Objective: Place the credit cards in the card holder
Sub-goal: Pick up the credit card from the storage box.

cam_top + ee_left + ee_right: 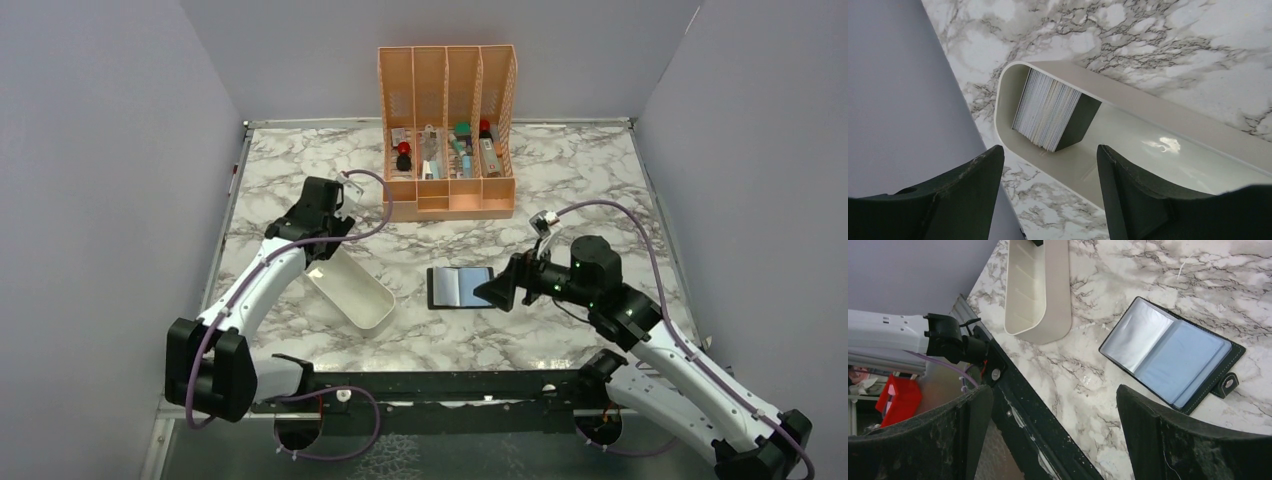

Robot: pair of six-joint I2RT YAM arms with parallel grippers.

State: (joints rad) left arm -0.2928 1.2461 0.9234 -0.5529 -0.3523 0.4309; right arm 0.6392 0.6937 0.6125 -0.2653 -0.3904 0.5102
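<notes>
The card holder (460,287) lies open and flat on the marble table, its bluish pockets facing up (1168,352) and its clasp tab at one side. A thick stack of credit cards (1045,110) stands on edge at the rounded end of the white tray (1128,130). My left gripper (1049,150) hangs open just above that end of the tray, with nothing between its fingers. Beside the holder's right edge, my right gripper (497,290) is wide open and empty; in the right wrist view its jaws (1054,390) frame bare table and the front rail.
The white tray (350,290) lies slanted left of the holder. A tall orange slotted organiser (447,130) with small items stands at the back centre. A black rail (1038,415) runs along the table's near edge. Grey walls close in the left, right and back.
</notes>
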